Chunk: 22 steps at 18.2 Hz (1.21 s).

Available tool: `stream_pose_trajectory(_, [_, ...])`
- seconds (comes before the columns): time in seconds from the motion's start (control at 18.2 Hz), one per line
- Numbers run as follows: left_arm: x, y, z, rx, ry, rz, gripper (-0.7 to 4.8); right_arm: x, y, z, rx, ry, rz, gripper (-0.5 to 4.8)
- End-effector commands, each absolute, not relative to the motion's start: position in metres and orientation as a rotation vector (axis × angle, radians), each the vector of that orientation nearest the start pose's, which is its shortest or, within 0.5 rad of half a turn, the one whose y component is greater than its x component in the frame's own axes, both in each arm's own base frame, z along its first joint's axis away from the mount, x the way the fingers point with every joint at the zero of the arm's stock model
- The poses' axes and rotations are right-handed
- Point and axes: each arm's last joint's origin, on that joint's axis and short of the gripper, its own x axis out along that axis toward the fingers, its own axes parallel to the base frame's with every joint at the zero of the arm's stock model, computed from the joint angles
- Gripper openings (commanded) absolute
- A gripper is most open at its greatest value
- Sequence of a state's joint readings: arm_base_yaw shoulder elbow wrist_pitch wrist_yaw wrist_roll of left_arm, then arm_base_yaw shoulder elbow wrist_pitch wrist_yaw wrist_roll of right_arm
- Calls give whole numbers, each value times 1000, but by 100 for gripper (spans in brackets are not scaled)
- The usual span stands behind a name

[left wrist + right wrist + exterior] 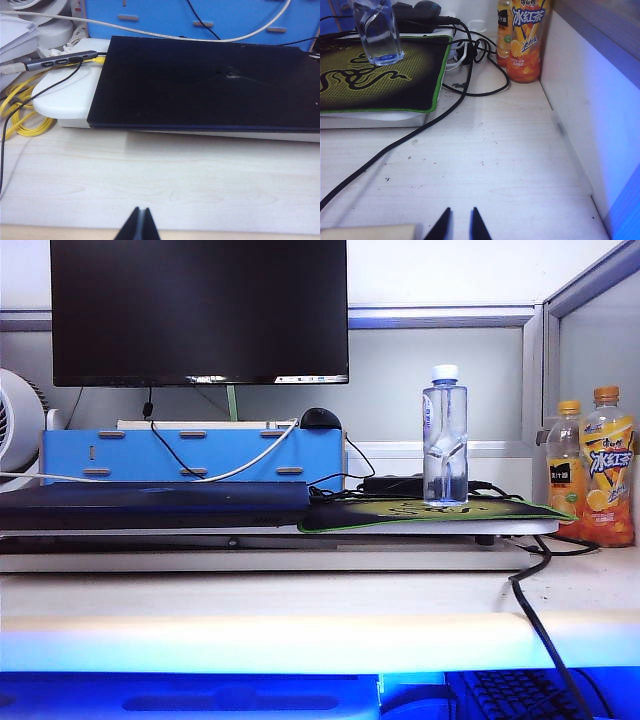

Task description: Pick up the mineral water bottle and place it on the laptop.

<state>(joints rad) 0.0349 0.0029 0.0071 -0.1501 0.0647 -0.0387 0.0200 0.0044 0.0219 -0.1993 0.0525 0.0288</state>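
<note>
The mineral water bottle (445,435), clear with a white cap, stands upright on a green-edged mouse pad (420,512); its lower half (377,35) shows in the right wrist view. The laptop (150,505), a closed dark slab, lies flat to the bottle's left on a white stand, and its lid (200,85) takes up the upper right of the left wrist view. My left gripper (141,210) hovers over bare desk in front of the laptop, tips pressed together. My right gripper (459,212) is over the desk well short of the bottle, tips a narrow slit apart, nothing between them. Neither gripper shows in the exterior view.
Two orange-capped drink bottles (608,465) stand by the right partition wall (590,100). A black cable (420,130) runs across the desk beside the mouse pad (375,80). Behind are a black monitor (200,310) and a blue box (190,455). Yellow cable (20,115) coils left of the laptop.
</note>
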Motion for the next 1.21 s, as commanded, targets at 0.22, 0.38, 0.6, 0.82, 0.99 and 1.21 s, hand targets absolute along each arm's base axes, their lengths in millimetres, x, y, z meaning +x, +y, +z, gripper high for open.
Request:
stream_pose_trajectory(0.22, [96,1,151,-45,146,-30,-2,95,0,150,22,191,-34,62])
stream_pose_trajectory(0.38, [96,1,151,-45,146,-30,-2,95,0,150,22,191,-35,62])
stream_pose_trajectory(0.6, [96,1,151,-45,146,-30,-2,95,0,150,22,191,-34,62])
stream_pose_trajectory(0.82, [96,1,151,-45,146,-30,-2,96,0,154,25,151,-35,62])
stream_pose_trajectory(0.99, [96,1,151,-45,146,-29,-2,96,1,158,136,99,-23,62])
stream_pose_trajectory(1.21, [96,1,151,-45,146,-30,-2,96,3,155,402,137,28,62])
